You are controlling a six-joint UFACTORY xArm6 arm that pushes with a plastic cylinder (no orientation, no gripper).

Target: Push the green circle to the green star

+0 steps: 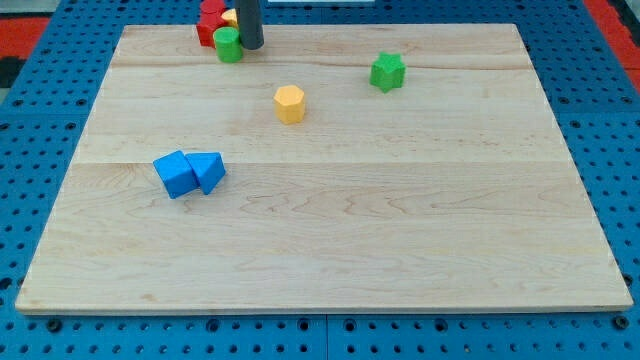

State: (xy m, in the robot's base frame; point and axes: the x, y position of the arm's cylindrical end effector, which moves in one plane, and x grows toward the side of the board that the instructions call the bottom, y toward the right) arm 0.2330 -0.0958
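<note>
My tip (pixel 251 45), the dark rod's lower end, is touching the right side of the green circle block (pixel 229 45) near the light wooden board's (pixel 330 240) top-left edge, clamping nothing; the green star block (pixel 387 71) is sitting well apart, rightward; 2 blue blocks (pixel 189 172) are touching at left.

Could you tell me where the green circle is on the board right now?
The green circle sits near the view's top edge, left of centre, touching the red block behind it, with my tip right beside it on the view's right.
</note>
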